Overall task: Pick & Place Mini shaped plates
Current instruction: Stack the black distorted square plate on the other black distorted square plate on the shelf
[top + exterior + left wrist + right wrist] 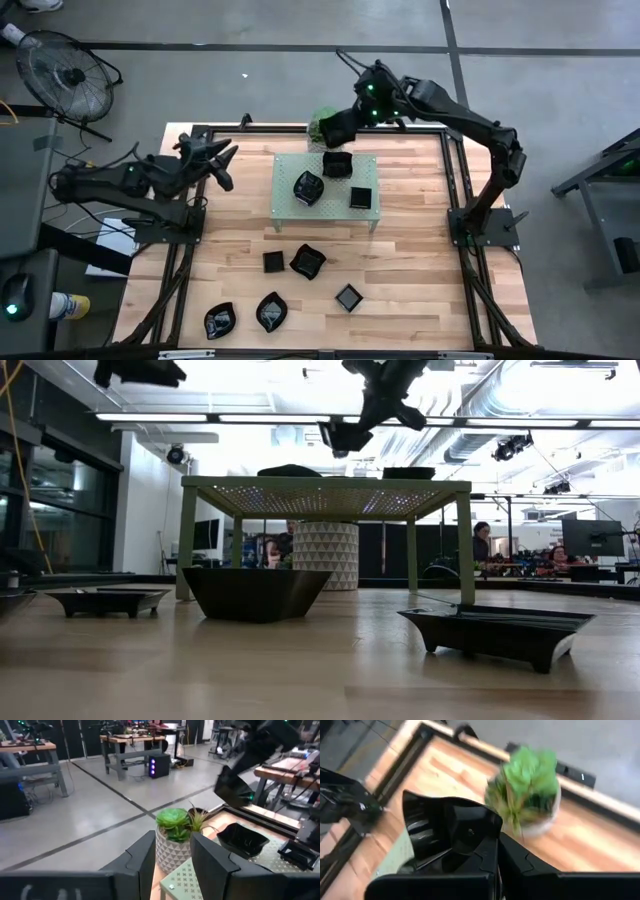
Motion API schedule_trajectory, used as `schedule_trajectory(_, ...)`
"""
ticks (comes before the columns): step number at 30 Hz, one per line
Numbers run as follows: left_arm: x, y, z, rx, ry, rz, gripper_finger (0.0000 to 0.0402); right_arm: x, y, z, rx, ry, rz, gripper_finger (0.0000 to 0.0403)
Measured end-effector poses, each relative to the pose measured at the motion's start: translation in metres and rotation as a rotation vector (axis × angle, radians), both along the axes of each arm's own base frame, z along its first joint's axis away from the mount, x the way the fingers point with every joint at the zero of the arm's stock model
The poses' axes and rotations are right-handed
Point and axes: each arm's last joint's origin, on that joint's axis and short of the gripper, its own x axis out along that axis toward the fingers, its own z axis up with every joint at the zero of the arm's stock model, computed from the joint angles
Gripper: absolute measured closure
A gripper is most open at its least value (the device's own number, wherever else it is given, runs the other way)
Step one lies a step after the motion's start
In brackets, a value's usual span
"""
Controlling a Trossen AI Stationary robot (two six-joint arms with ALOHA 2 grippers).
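Right gripper [335, 128] clamped on one mini shaped plate above the far edge of the rack; left gripper [222, 160] idle, jaws apart and empty.

Held plate [447, 832]: glossy black, squarish, its rim pinched between the closed right jaws, body projecting ahead of them; potted plant [527, 790] just beyond it. Pale green rack [285, 205]: below and ahead of the right jaws, carrying three more black plates, one square [337, 164], one wavy-edged [307, 187], one small square [361, 197]. Wooden table [420, 250]: five loose plates near the front, well apart from both sets of jaws, among them a small square [273, 262], a wavy one [307, 261] and a leaf shape [271, 311]. Left gripper: at the table's left edge, well apart from the rack.
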Motion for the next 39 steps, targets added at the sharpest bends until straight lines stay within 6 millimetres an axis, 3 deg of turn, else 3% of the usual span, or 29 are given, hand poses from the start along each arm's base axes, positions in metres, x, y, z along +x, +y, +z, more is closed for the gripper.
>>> schedule_trajectory(13,0.003,-0.001,-0.055,-0.027,-0.01,-0.036,0.0282,0.003,0.033,-0.011,0.15,0.107,-0.132,0.0403)
schedule_trajectory(24,-0.005,-0.001,-0.079,-0.053,-0.111,-0.104,0.0282,0.007,0.041,-0.012,0.224,0.08,-0.18,0.0403)
schedule_trajectory(32,-0.01,-0.001,-0.091,-0.074,-0.133,-0.102,0.0282,0.022,0.041,-0.058,0.324,0.001,-0.22,0.0403)
schedule_trajectory(39,-0.01,-0.001,-0.091,-0.086,-0.139,-0.1,0.0282,0.014,0.039,-0.069,0.348,-0.014,-0.266,0.0403)
